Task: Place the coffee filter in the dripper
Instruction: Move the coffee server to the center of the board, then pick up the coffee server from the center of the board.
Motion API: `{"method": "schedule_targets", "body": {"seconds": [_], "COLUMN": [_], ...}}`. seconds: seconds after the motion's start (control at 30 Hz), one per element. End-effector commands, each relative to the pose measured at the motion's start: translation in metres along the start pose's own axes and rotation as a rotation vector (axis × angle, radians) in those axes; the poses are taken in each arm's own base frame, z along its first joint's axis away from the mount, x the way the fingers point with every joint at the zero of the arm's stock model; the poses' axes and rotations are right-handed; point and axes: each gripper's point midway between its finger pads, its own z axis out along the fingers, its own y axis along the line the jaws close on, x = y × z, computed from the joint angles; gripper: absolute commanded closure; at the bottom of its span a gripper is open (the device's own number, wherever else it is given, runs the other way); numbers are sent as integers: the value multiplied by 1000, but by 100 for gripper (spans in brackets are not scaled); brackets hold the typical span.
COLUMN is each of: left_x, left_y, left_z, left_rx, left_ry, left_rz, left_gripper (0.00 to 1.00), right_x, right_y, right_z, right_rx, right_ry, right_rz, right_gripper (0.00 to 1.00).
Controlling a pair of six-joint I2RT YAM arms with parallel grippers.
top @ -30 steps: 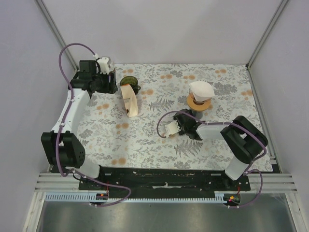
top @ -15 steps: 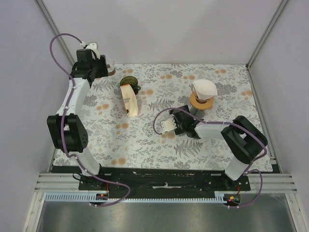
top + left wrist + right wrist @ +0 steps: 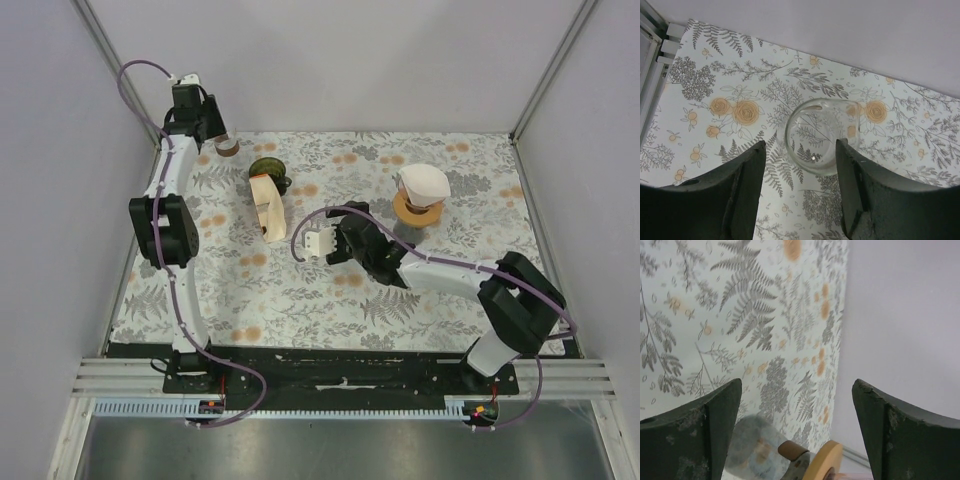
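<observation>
Both left gripper (image 3: 800, 150) and right gripper (image 3: 796, 390) gape above the floral tablecloth (image 3: 300, 300), pale walls (image 3: 330, 60) around.

Overhead and 2 close wrist views share the table (image 3: 300, 300).

- Tablecloth (image 3: 300, 290): white, with grey ferns and orange flowers.
- Coffee filter (image 3: 424, 181): white.
- Dripper collar (image 3: 409, 212): tan wood.
- Glass vessel (image 3: 817, 135): clear.
- Arm cables (image 3: 150, 63): purple.
</observation>
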Motion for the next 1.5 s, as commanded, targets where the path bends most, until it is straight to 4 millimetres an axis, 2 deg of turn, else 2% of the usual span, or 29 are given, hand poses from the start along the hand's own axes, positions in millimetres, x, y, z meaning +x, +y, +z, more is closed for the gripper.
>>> {"method": "schedule_targets", "body": {"seconds": [0.0, 0.13, 0.2, 0.27, 0.4, 0.47, 0.6, 0.67, 0.77, 0.87, 0.9, 1.0, 1.03, 1.07, 1.2, 1.3, 1.47], "left_x": [-10, 11, 21, 29, 30, 15, -30, -59, -89, -101, -102, -80, -59, -47, 18, 59, 133], "left_y": [9, 12, 13, 10, 14, 20, 25, 17, -4, -32, -43, -73, -100, -119, -165, -186, -213], "left_z": [22, 43, 50, 53, 44, 32, -9, -45, -102, -159, -178, -226, -239, -256, -293, -307, -308], "left_rx": [-31, -37, -32, -9, -5, -8, 30, 70, 179, 303, 338, 415, 468, 508, 625, 700, 802], "left_ry": [-21, 23, 46, 68, 96, 72, -1, -61, -129, -149, -152, -124, -94, -89, 23, 88, 196], "left_rz": [-39, -24, -17, -5, -23, -49, -44, -5, 39, 95, 125, 247, 304, 361, 528, 599, 704], "left_gripper": [37, 44, 51, 65, 98, 98, 98, 98, 98, 98, 98, 98, 98, 98, 98, 98, 98], "right_x": [-29, -28, -27, -29, -31, -34, -41, -43, -46, -52, -53, -58, -58, -58, -51, -34, -13], "right_y": [-30, -31, -33, -35, -41, -47, -58, -65, -82, -98, -98, -114, -118, -125, -150, -168, -179], "right_z": [-18, -24, -30, -35, -47, -55, -70, -78, -94, -110, -114, -134, -139, -147, -183, -213, -247], "right_rx": [53, 62, 66, 73, 92, 106, 134, 153, 183, 203, 189, 195, 191, 190, 176, 233, 318], "right_ry": [-89, -79, -84, -92, -106, -122, -157, -169, -197, -243, -248, -307, -323, -350, -454, -487, -492], "right_rz": [102, 120, 134, 144, 165, 179, 220, 269, 426, 558, 589, 710, 743, 788, 956, 1052, 1107], "right_gripper": [2, 2, 2, 2, 2, 2, 2, 2, 2, 2, 2, 2, 2, 2, 2, 2, 2]}}
